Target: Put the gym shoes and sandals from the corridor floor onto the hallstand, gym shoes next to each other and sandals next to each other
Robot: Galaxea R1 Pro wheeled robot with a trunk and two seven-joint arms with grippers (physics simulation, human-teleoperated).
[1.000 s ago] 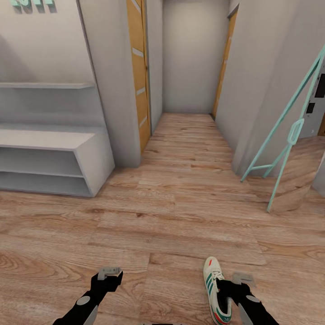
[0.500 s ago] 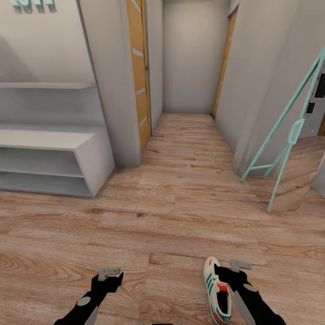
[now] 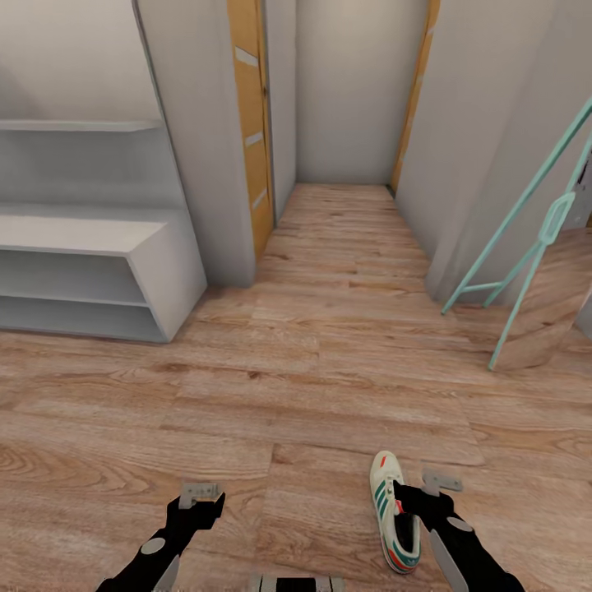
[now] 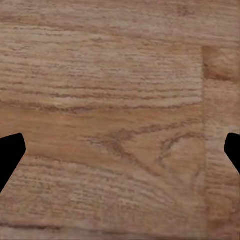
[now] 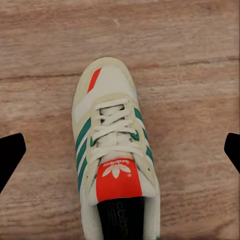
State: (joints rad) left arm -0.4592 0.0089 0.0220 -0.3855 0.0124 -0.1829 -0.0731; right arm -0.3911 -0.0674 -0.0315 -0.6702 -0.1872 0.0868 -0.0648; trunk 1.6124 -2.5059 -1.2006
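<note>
One gym shoe [image 3: 393,520], cream with green stripes and a red-orange tongue tab, lies on the corridor floor [image 3: 329,386] with its toe pointing away from me. My right gripper [image 3: 423,492] hovers open above it. In the right wrist view the gym shoe [image 5: 112,150] sits between the wide-apart fingers of the right gripper [image 5: 120,152], untouched. My left gripper [image 3: 200,496] is open over bare planks [image 4: 120,100], its fingers at the picture's sides in the left wrist view [image 4: 120,155]. The hallstand [image 3: 90,234], a pale grey bench with low open shelves, stands at the far left. The sandals are out of view.
A mint-green frame [image 3: 526,238] leans against the right wall beside a wood-patterned panel [image 3: 547,312]. A narrow passage [image 3: 349,222] runs ahead between grey walls with wooden doors [image 3: 248,123]. Open floor lies between me and the hallstand.
The head view has tilted downward, so the whole scene sits higher and the mint letters have left the picture. My right gripper has moved forward above the gym shoe.
</note>
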